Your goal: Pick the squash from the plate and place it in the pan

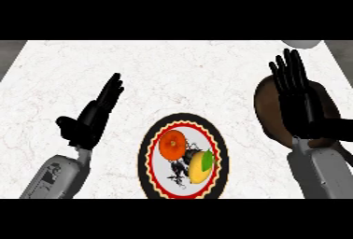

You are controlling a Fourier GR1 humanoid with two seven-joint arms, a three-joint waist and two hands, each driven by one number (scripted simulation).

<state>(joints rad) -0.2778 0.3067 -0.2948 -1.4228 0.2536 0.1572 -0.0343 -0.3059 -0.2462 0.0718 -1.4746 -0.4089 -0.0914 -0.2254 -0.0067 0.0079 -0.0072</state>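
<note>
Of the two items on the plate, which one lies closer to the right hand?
The yellow squash with the green patch; the orange fruit lies on the plate's left side, farther from the right hand.

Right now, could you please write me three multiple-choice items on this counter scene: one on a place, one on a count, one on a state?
1. Where is the plate?
A. between the two hands
B. under the right hand
C. at the counter's far edge

2. How many items lie on the plate?
A. one
B. two
C. four

3. How is the left hand?
A. curled round the squash
B. open, fingers straight
C. pressing the plate

Key: 1 A, it lies between the forearms; 2 B, orange item and yellow squash; 3 B, holds nothing.
</note>
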